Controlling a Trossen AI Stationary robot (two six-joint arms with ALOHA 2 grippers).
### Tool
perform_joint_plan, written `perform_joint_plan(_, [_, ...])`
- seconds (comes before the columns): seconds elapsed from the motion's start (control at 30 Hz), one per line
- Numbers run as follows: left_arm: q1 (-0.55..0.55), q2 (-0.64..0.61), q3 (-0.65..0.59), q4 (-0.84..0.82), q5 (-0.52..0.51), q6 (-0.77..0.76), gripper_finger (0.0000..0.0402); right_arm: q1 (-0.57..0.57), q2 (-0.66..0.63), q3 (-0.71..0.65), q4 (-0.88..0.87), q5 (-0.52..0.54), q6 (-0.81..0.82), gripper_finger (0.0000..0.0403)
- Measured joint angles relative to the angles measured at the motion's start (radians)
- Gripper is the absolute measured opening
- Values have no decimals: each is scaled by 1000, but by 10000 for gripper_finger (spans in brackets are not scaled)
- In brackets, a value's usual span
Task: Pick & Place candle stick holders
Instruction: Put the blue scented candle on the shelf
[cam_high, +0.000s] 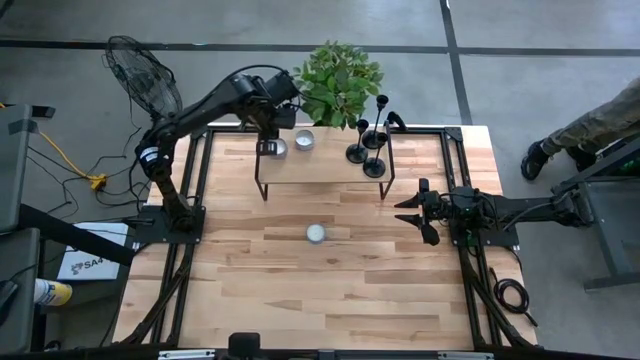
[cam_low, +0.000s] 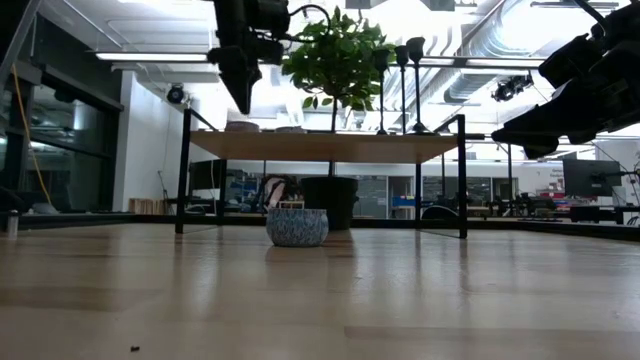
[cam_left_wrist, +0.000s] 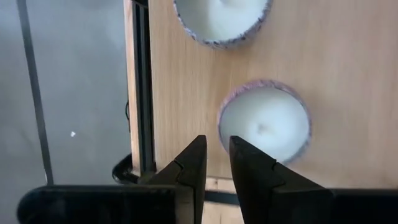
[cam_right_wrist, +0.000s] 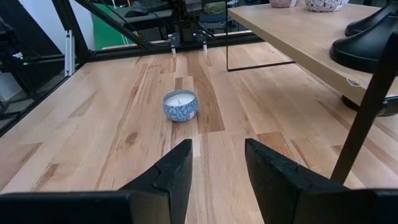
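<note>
I'm hovering the left claw (cam_high: 272, 140) over the left end of the small raised shelf (cam_high: 320, 172) at the far edge of the tabletop (cam_high: 300, 290). Its fingers are showing only a thin slit between them and nothing is in it. In the left wrist view it's sitting just beside one white candle (cam_left_wrist: 264, 127), with a second candle (cam_left_wrist: 222, 18) further along the shelf's edge.

The three black candle stick holders (cam_high: 366, 150) are standing upright in a cluster at the right end of that shelf, well apart from the left claw. The potted plant (cam_high: 338, 78) is just behind the shelf.

I'm parking the right claw (cam_high: 420, 212) near the tabletop's right edge, fingers apart, empty, pointing toward the blue patterned candle tin (cam_high: 316, 233) at mid tabletop.

Judging the step: I'm not lining up for a holder pick, and the right arm looks closer to them. To do it well I'd be spreading the fingers wider first, coming down on one thin stem below the cup, and taking the outermost holder so the neighbours aren't getting knocked. Bases are close together, so a straight lift before any sideways travel. Also watching the shelf's black leg (cam_right_wrist: 367, 99) in the right arm's path.

Writing: only a white label (cam_high: 90, 262) on the floor off the tabletop's left edge, lettering starting "SA", rest unreadable. No brand readable on the candles or holders.
</note>
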Motion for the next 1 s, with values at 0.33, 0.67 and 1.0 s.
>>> perform_joint_plan(0.33, [0, -1, 105, -178, 80, -66, 67, 0, 0, 0, 0, 0, -1, 142])
perform_joint_plan(0.67, [-7, -57, 111, -224, 197, -112, 67, 0, 0, 0, 0, 0, 1, 142])
perform_joint_plan(1.0, [-91, -111, 111, -224, 217, -239, 67, 0, 0, 0, 0, 0, 0, 142])
